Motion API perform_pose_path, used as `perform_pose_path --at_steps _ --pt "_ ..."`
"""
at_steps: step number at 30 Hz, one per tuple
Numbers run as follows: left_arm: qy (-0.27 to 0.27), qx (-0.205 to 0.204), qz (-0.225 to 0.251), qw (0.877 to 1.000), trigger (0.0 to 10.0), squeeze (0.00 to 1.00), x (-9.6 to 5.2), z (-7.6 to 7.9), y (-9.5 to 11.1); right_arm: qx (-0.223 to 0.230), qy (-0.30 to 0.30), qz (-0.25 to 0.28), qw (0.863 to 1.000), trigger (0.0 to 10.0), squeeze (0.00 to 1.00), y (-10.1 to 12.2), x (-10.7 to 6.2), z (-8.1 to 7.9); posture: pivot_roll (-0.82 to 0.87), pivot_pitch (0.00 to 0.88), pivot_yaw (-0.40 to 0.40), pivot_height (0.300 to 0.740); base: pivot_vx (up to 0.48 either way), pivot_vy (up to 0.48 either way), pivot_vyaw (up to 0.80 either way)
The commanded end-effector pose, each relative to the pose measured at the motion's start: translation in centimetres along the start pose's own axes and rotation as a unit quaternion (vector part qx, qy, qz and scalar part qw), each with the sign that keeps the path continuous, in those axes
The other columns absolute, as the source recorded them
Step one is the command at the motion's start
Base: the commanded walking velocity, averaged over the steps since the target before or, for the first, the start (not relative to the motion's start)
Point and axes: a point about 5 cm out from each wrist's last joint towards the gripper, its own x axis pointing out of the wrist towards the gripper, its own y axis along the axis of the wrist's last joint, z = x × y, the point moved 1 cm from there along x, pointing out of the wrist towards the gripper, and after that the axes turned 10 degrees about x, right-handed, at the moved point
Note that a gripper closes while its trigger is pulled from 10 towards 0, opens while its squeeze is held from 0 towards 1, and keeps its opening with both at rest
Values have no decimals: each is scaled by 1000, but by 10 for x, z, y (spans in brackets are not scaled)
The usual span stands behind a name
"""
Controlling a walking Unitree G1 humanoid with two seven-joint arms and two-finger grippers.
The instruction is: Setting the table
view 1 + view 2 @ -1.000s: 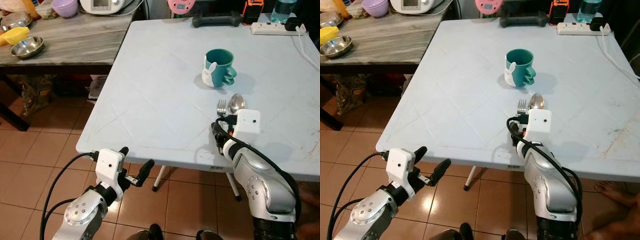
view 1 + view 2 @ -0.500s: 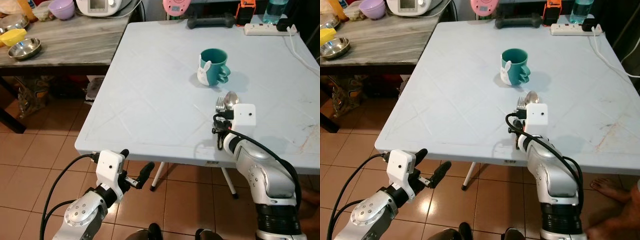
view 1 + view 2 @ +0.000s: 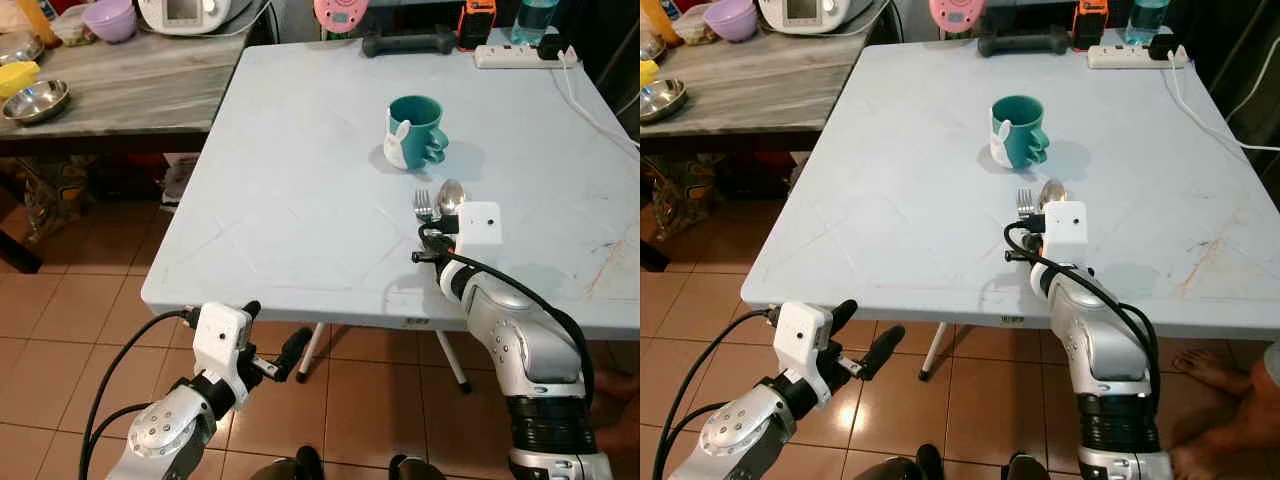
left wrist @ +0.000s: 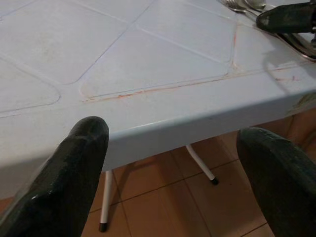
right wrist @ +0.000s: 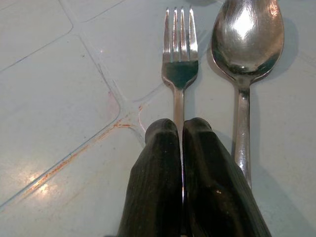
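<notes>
A steel fork (image 5: 179,59) and a steel spoon (image 5: 245,39) lie side by side on the pale blue table (image 3: 290,190), just in front of a teal mug (image 3: 413,131) with a white rabbit figure. My right gripper (image 5: 180,129) rests low on the table at the fork's handle. Its two black fingers are pressed together, and the handle runs in between them. The spoon's handle passes beside the fingers, untouched. My left gripper (image 3: 272,335) hangs open just in front of the table's front edge, nothing between its fingers (image 4: 79,163).
A wooden side table (image 3: 130,80) at the left carries a steel bowl (image 3: 35,100) and a purple bowl (image 3: 110,18). A black dumbbell (image 3: 410,42) and a power strip (image 3: 520,55) lie at the table's far edge. A person's foot (image 3: 1210,460) is on the tiled floor, right.
The camera has shifted, so the table sits a little farther left in view. My right gripper stays shut at the fork's handle; fork, spoon and mug have not moved on the table.
</notes>
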Motion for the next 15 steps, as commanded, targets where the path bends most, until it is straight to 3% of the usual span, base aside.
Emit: perform_pose_path --at_steps 1,15 --pt "-9 8 2 1000 10000 0 -3 0 2 12 -31 -103 994 0 0 -50 2 13 -148 232 134 740 0 0 0" --pt "-13 -38 49 998 10000 0 0 -3 21 13 -30 -112 993 0 0 -59 0 15 -155 231 133 740 0 0 0"
